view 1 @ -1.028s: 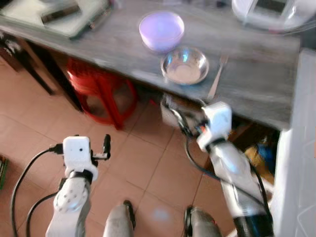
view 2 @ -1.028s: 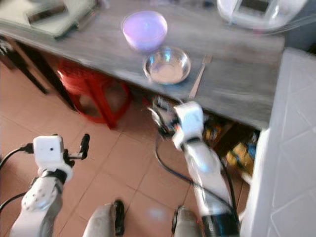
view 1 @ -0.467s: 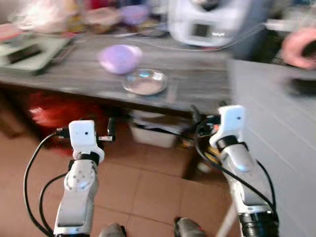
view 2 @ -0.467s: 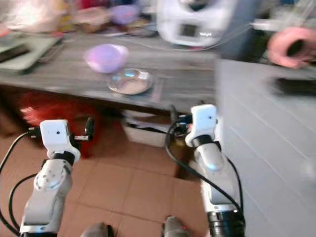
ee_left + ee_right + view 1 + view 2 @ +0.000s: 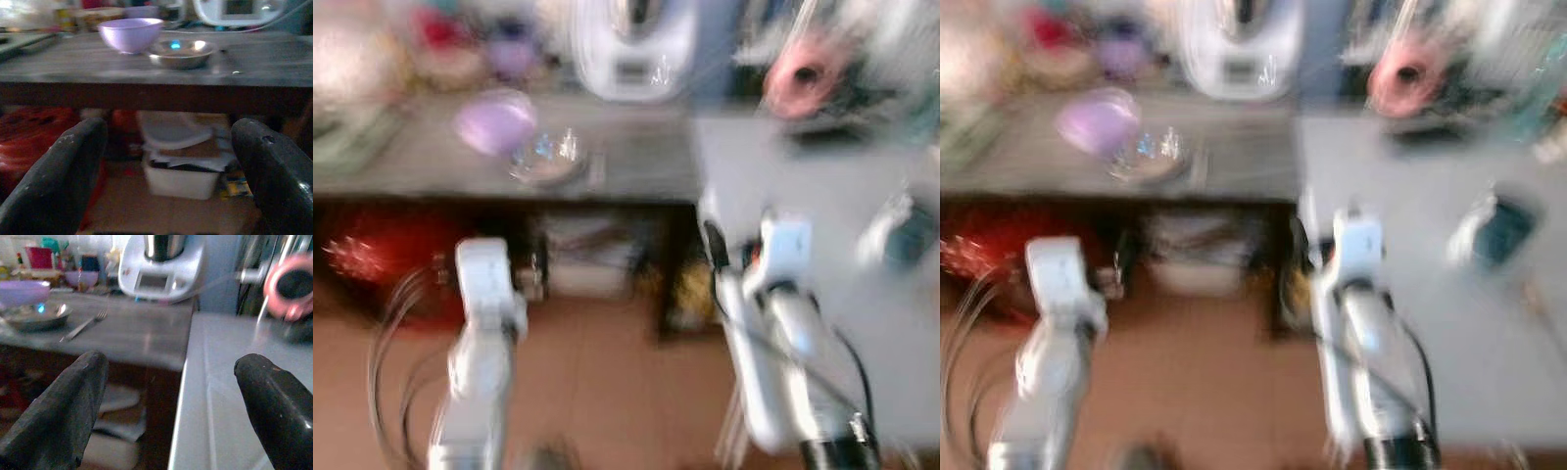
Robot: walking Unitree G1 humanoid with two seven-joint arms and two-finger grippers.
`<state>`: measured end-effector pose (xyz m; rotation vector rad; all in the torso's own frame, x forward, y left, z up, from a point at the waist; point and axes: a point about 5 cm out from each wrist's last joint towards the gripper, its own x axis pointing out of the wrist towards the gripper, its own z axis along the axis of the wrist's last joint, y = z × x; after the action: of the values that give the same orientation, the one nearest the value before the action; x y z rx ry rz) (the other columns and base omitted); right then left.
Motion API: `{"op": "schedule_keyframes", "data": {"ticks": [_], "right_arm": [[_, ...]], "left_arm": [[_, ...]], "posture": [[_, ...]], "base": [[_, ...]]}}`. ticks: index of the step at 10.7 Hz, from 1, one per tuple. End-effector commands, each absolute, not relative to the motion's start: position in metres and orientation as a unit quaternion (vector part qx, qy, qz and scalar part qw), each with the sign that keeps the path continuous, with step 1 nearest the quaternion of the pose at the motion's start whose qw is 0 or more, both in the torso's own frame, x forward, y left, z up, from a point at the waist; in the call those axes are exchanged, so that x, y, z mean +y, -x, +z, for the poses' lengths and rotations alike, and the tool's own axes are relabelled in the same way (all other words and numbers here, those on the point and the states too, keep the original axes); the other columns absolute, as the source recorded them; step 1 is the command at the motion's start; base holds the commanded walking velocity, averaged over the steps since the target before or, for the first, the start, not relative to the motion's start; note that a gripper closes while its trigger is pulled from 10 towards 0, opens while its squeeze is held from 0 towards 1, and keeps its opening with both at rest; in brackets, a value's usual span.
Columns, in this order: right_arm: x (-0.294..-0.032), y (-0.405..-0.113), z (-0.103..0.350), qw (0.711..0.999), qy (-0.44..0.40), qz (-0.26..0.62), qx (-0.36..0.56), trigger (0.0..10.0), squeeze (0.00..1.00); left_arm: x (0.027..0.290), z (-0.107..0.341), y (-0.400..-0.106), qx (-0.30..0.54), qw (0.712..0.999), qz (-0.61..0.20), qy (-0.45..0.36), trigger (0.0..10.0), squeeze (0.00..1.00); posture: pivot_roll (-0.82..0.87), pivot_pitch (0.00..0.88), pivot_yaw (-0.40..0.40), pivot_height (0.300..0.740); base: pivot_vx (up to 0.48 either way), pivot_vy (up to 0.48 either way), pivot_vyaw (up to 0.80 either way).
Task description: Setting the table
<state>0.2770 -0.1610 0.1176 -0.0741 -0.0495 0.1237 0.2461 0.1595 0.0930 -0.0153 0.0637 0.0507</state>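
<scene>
A purple bowl and a shallow metal bowl stand close together on the dark wooden table. A fork lies beside the metal bowl. Both arms are held up in front of the table's edge, a little higher than its top. My left gripper is open and empty, pointing towards the table. My right gripper is open and empty, facing the seam between the table and a pale grey counter. The eye views are badly blurred.
A white appliance stands at the back of the table. A pink round object and a dark teal item sit on the grey counter. Under the table are a red stool and a white box.
The whole view has swung up and to the right and become blurred, so the camera moved. The bowls keep their place on the table. Both grippers stay open.
</scene>
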Motion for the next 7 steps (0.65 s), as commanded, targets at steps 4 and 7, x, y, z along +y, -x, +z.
{"op": "schedule_keyframes", "data": {"ticks": [4, 7], "right_arm": [[-0.1624, -0.2831, 0.1267, 0.997, 0.036, 0.051, -0.046, 10.0, 0.00], [-0.1657, -0.2817, 0.1288, 0.997, 0.032, 0.042, -0.048, 10.0, 0.00]], "left_arm": [[0.1570, 0.1130, -0.2502, -0.019, 1.000, -0.024, 0.004, 10.0, 0.00], [0.1585, 0.1128, -0.2449, -0.013, 1.000, -0.023, 0.007, 10.0, 0.00]], "posture": [[0.01, 0.000, 0.048, 0.740], [0.02, 0.000, 0.065, 0.740]], "base": [[0.000, -0.081, 0.00], [0.000, -0.450, 0.00]]}}
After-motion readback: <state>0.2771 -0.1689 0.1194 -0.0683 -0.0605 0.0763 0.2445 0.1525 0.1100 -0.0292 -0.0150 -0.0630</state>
